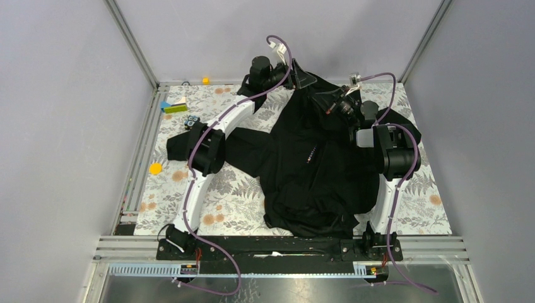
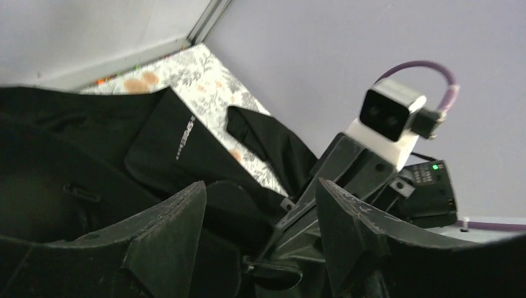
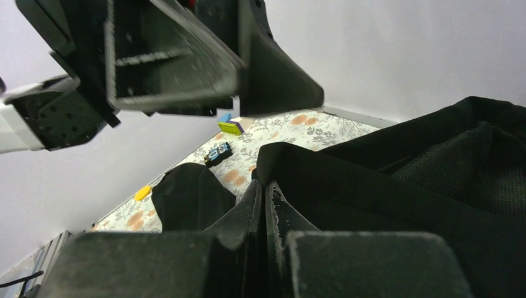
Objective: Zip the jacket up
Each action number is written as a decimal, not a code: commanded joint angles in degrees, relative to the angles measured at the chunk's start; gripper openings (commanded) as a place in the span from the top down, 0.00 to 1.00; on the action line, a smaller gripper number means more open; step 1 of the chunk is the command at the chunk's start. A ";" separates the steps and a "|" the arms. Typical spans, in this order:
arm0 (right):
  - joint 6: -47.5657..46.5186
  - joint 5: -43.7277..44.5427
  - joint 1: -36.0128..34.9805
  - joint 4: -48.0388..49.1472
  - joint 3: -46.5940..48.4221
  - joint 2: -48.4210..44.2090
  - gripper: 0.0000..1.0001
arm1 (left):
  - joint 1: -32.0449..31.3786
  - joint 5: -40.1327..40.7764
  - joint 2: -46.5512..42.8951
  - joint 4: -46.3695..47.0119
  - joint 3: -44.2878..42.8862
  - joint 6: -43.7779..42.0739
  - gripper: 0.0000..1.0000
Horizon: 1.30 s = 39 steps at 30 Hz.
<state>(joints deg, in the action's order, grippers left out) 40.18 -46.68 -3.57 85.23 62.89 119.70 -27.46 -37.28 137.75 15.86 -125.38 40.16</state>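
The black jacket (image 1: 315, 164) lies spread on the floral mat (image 1: 233, 202), collar toward the far wall, with tiny coloured marks at mid-chest. My left gripper (image 1: 301, 79) is open over the collar end; in the left wrist view its fingers (image 2: 167, 230) straddle the fabric (image 2: 93, 161) and the fingertips of my right gripper. My right gripper (image 1: 320, 95) reaches in from the right. Its fingers (image 3: 265, 195) are shut together with the jacket's edge (image 3: 384, 186) at their tips. It also shows in the left wrist view (image 2: 310, 217), pointing sideways.
A yellow disc (image 1: 155, 168), a green and blue block (image 1: 173, 106), a black and blue toy (image 1: 192, 120) and a small orange cube (image 1: 205, 80) lie on the left and back. Grey walls and metal rails close in the table.
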 commanded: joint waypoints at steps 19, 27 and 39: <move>-0.74 -0.53 -0.18 10.92 1.07 -0.60 1.00 | -0.56 -2.59 -1.59 3.42 6.42 1.41 0.53; -0.56 -0.69 -0.21 10.96 1.35 -0.28 1.00 | -0.75 -3.75 -3.01 5.94 8.13 2.91 0.38; -0.24 -0.54 -0.29 10.93 1.65 0.07 1.00 | -1.19 -4.12 -3.88 7.11 9.19 3.55 0.31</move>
<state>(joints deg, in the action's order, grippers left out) 40.36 -47.24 -3.57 85.30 62.94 120.29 -27.92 -39.03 138.78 19.88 -117.47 43.40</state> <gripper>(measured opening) 0.045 0.624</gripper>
